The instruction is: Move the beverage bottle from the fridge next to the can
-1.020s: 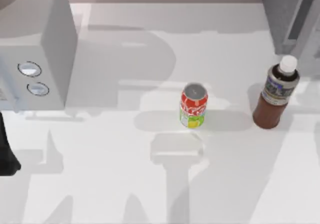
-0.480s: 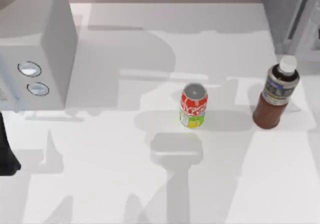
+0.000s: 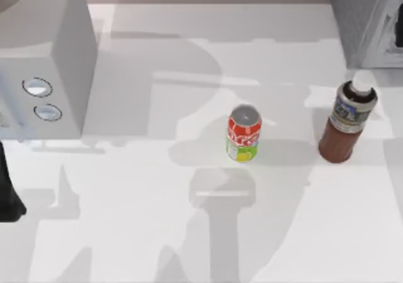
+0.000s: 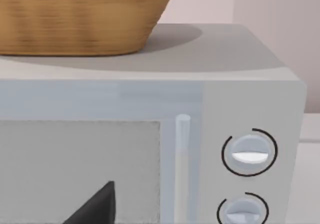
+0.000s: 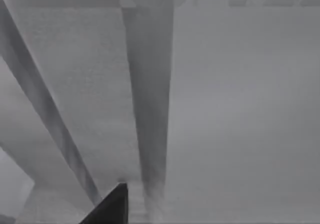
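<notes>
On the white table (image 3: 126, 220), the bottle (image 3: 345, 124) stands upright right of the can (image 3: 244, 133), apart from it and near the fridge (image 3: 365, 18) at the far right corner. Bottle label: dark band, text unreadable. Can: red upper half with white lettering, illegible, yellow-green below. At far left sits a white box (image 3: 44, 56) with two knobs, a wicker basket (image 4: 80, 14) on top. Left arm (image 3: 7, 195) is parked at the left edge; jaw state of either gripper cannot be determined.

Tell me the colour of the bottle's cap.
White. The bottle cap shows best in the top view.
</notes>
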Motion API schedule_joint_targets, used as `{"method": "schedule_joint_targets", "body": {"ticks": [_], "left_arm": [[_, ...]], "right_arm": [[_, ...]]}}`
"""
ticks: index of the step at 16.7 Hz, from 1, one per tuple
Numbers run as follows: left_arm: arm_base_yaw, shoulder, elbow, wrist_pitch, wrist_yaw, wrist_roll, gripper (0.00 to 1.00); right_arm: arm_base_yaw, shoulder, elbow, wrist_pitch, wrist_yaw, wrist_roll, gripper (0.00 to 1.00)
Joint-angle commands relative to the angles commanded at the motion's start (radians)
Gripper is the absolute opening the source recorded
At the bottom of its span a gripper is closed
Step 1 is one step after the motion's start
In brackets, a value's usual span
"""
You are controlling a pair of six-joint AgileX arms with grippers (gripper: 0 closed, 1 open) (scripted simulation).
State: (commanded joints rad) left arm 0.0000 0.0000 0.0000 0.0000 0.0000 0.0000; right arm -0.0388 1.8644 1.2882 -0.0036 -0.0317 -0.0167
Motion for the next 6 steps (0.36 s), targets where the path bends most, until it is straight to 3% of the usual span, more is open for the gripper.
{"method": "schedule_joint_targets", "body": {"ticks": [6], "left_arm": [[0.000,0.000,0.000,0.000,0.000,0.000,1.00]], "right_arm": [[0.000,0.120,0.157,-0.035,0.005,0.001,1.00]]}}
